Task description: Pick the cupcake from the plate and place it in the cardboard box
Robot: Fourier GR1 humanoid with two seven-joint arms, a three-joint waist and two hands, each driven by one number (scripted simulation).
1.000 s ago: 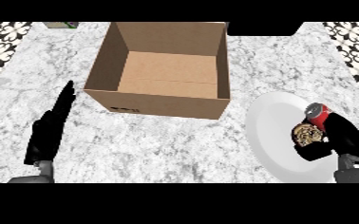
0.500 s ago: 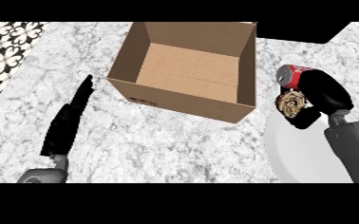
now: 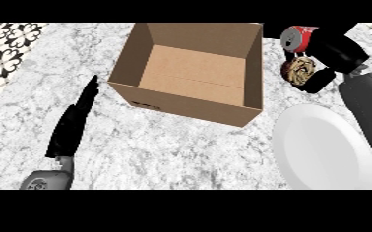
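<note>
With the black right hand (image 3: 328,54) curled round the brown frosted cupcake (image 3: 297,71), the open brown cardboard box (image 3: 193,71) lies just left (left hand (image 3: 70,125) flat, fingers straight).

Cardboard box (image 3: 195,73) open on top, tall right wall between it and right hand (image 3: 330,54), bare counter (image 3: 167,147) in front, plate (image 3: 320,147) maybe just beside box

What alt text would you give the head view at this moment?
The right hand, curled round a cupcake, is just right of an open cardboard box on a marble counter. A bare white plate lies below it, and the left hand is at the left with straight fingers.
</note>
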